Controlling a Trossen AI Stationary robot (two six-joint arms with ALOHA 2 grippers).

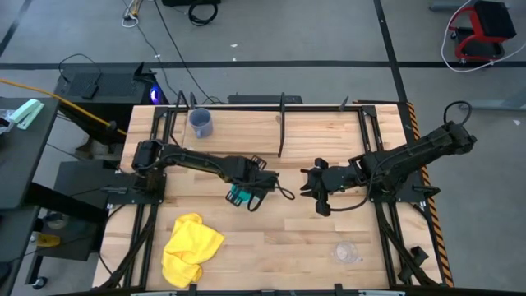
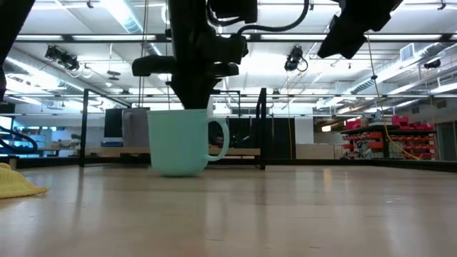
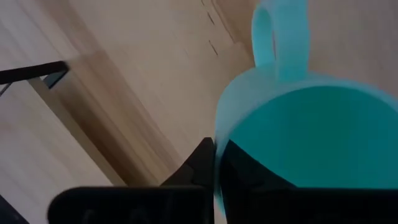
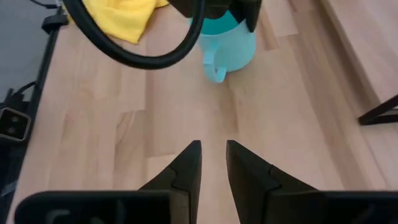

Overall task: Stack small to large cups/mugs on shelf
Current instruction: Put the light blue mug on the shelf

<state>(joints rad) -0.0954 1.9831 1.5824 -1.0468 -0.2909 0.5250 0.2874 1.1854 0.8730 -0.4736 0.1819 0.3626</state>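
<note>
The bright cyan mug (image 1: 239,195) stands upright on the table near its middle, handle toward the table's right; it also shows in the low view (image 2: 180,143). My left gripper (image 1: 246,187) is shut on its rim from above. The grey-blue mug (image 1: 201,123) stands on the wooden shelf (image 1: 255,131) at the far left. The clear cup (image 1: 347,252) stands on the table at the near right. My right gripper (image 4: 212,149) hovers right of the cyan mug (image 4: 227,46), fingers a narrow gap apart and empty. My left gripper pinches the cyan mug's rim wall (image 3: 219,146) about a quarter turn round from the handle (image 3: 280,34), with one finger inside the mug (image 3: 249,180) and one outside (image 3: 194,169). The fingers come from above, pointing down. The mug is upright, its base on the table.
A crumpled yellow cloth (image 1: 191,247) lies at the near left of the table. Black shelf posts (image 1: 281,123) stand along the far side. Bare tabletop lies between the two grippers and the near edge.
</note>
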